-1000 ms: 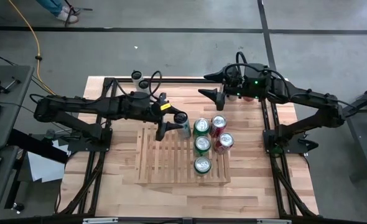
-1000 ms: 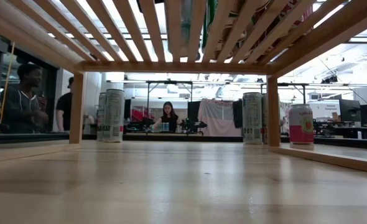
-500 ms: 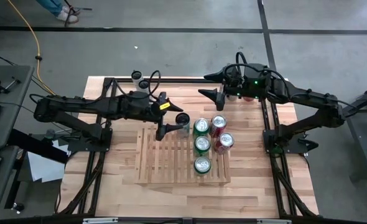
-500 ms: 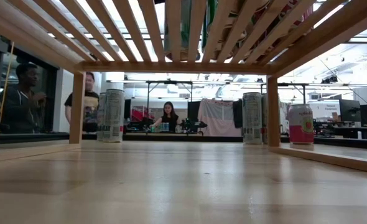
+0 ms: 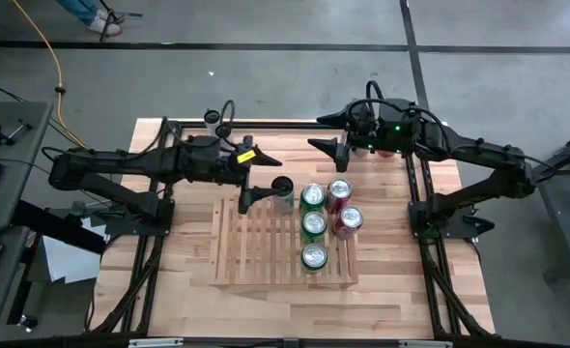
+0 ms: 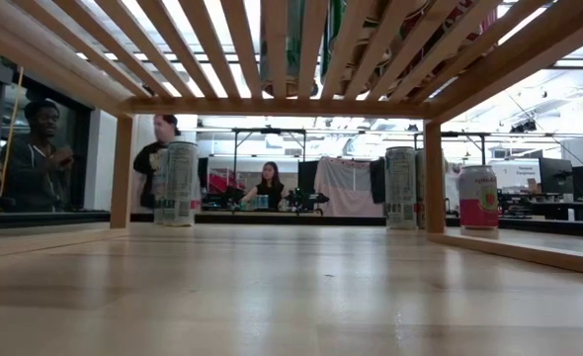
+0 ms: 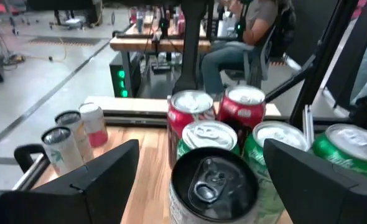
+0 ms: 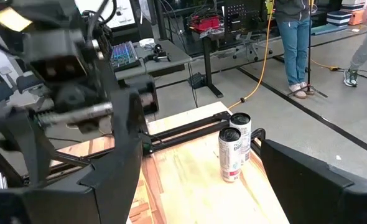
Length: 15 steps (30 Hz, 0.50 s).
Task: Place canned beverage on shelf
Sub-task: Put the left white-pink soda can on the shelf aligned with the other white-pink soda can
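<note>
The slatted wooden shelf (image 5: 256, 253) stands in the middle of the table. A black-topped can (image 5: 282, 189) stands upright on its far edge, beside several green and red cans (image 5: 313, 223). My left gripper (image 5: 256, 176) hovers open just left of the black-topped can. In the left wrist view its fingers stand on either side of that can (image 7: 213, 180) without touching it. My right gripper (image 5: 327, 132) hangs open above the table's far side, beyond the shelf, with nothing between its fingers. The low view looks up through the slats (image 6: 272, 40) at the cans' bottoms.
Two pale cans (image 5: 217, 123) stand on the tabletop at the far left, also in the right wrist view (image 8: 234, 149). More cans (image 7: 78, 137) stand under the right arm. The shelf's left half is bare slats. People stand in the room behind (image 6: 44, 148).
My left gripper has opened and let go of the black-topped can. It then rose a little. The can stays upright on the shelf where it was set.
</note>
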Tool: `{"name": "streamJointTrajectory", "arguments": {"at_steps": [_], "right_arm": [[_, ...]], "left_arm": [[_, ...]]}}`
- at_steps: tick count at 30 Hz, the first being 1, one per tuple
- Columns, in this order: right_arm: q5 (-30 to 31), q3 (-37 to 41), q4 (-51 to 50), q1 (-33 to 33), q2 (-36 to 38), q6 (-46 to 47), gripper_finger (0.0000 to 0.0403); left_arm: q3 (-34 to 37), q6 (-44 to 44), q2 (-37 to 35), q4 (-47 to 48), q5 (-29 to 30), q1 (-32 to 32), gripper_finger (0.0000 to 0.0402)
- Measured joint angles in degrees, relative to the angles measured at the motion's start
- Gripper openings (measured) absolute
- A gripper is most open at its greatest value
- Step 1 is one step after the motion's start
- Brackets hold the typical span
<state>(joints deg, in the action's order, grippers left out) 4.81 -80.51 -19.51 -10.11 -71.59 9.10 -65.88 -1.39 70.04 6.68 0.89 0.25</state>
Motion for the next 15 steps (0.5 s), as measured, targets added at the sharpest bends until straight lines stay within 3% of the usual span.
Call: {"name": "streamJointTrajectory", "arguments": {"at_steps": [7, 11, 15], "right_arm": [[0.05, 0.0, 0.02, 0.0, 0.0, 0.28, 0.0312], [5.57, 0.0, -1.32, -0.03, 0.0, 4.04, 0.0312], [10.0, 0.0, -5.39, -1.0, -0.02, 6.84, 0.0312]], "left_arm": [[-4.92, 1.17, -3.48, 6.38, 3.58, 1.2, 0.0335], [-6.58, -0.37, -6.01, 12.29, 9.6, 3.84, 0.0335], [-6.59, -6.06, -7.79, 17.87, 10.25, 8.13, 0.0335]]}}
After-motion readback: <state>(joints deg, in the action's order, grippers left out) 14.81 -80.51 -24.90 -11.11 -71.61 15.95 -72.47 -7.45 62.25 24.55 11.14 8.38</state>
